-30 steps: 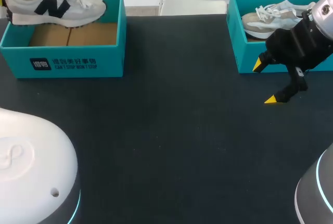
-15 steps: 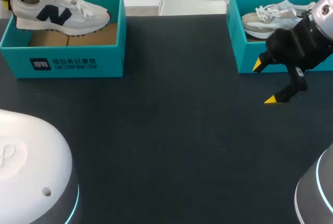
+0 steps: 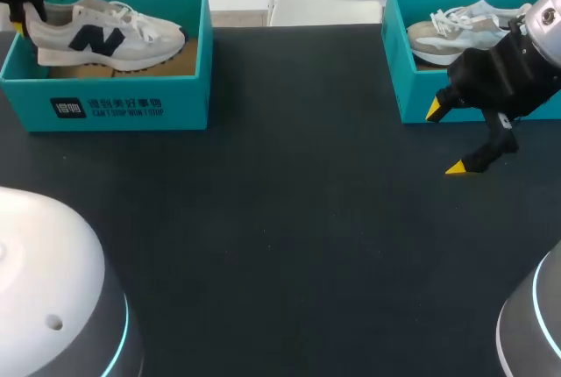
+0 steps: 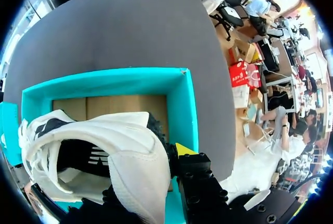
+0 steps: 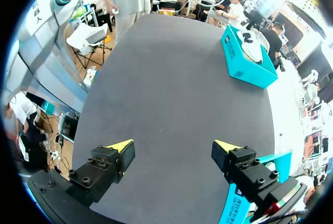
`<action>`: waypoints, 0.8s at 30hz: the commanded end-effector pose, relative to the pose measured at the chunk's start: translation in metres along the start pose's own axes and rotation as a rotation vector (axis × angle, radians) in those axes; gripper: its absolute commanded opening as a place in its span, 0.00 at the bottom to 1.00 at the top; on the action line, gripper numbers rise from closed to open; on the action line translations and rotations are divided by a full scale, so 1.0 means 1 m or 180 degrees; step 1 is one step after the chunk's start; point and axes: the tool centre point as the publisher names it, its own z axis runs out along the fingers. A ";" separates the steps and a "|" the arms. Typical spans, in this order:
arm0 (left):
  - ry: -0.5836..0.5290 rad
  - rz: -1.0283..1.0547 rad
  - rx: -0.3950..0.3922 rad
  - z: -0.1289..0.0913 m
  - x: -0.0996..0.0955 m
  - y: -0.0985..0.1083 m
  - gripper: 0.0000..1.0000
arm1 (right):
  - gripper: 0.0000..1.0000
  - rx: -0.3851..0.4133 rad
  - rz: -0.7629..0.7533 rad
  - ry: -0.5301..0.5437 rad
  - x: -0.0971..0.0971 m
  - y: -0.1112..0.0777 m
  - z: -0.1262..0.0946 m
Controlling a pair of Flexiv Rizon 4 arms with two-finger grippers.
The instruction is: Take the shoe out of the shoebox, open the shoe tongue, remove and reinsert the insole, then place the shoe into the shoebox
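Left gripper [image 3: 24, 10] is clamped on the shoe [image 3: 110, 33] at the heel, over the far-left corner of the shoebox [image 3: 114, 105]. In the left wrist view the heel fills the gap btwn the fingers, w/ one yellow tip [image 4: 184, 149] showing just beside it. The shoe is held at the box, toe toward the right wall w/ a little room left, heel close to the left wall. We can't tell if the sole touches the cardboard floor. The shoebox stands at the far-left corner of the table [image 3: 289, 219], back wall near the far edge.

Right gripper [image 3: 445, 138] hangs w/ fingers spread wide, well above the table just in front of the second box [image 3: 410, 88], which holds a second shoe [image 3: 460, 26]. A broad stretch of dark table top lies btwn the two boxes and runs to the near edge.
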 end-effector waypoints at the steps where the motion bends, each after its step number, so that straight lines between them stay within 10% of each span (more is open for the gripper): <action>1: 0.0026 -0.0042 -0.0051 0.019 -0.003 -0.001 0.00 | 1.00 0.0006 0.0002 0.0005 -0.001 0.001 0.002; 24: -0.0037 0.0027 0.0012 0.088 -0.015 -0.018 0.00 | 1.00 0.0006 0.0002 0.0005 -0.001 0.001 0.002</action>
